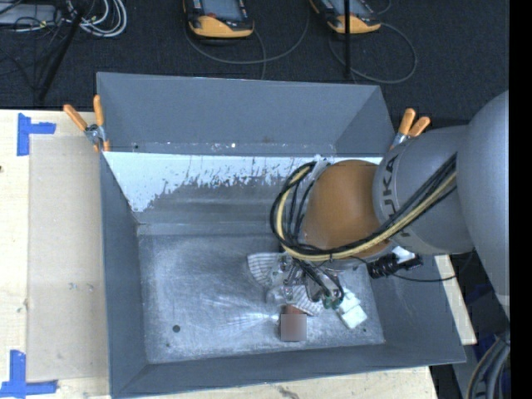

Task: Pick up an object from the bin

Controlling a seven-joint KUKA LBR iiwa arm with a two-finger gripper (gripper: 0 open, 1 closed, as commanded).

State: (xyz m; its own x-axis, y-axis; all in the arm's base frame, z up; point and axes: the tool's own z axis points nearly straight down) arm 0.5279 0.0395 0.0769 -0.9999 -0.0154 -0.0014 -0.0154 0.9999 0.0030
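Brown square piece near bin front wall; fingers just beside it, spread: cannot tell.

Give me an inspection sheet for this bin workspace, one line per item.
Surface: grey metal bin, floor scuffed and scratched.
Job's things: small brown block just below the gripper in the view; white patterned piece to its left; white piece to its right, loose or attached cannot be told.
Clutter: nothing seen.
Grippers: gripper low over the bin floor, right of centre, among those three things.
Cables: black and yellow cables loop round the orange wrist cover.
Surroundings: two orange-and-black handheld devices with leads on the dark floor behind the bin.
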